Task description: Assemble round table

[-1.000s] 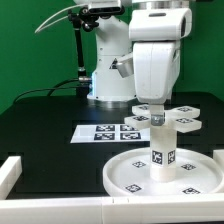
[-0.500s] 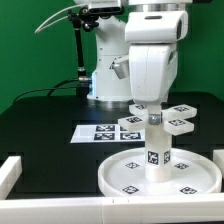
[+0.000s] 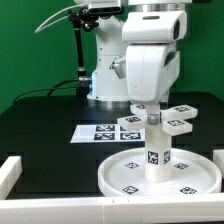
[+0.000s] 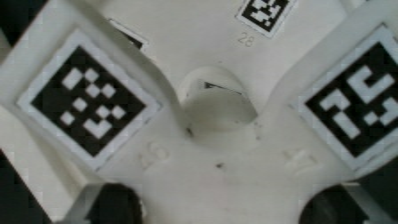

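Looking from the near bench edge: round disc (image 3: 160,175) sits by the near right corner, rim up, cylinder leg (image 3: 158,152) upright at its centre. Cross base (image 3: 152,120) sits on the leg top, arms spread over it, tagged arms filling the wrist view (image 4: 205,110). Gripper (image 3: 151,112) is clamped on it; finger gap itself hidden. Since a second ago the disc and leg have slid a little toward the left edge; last half second, nothing moves. My read: base seated, screwing next. Marker board (image 3: 105,131) lies behind.
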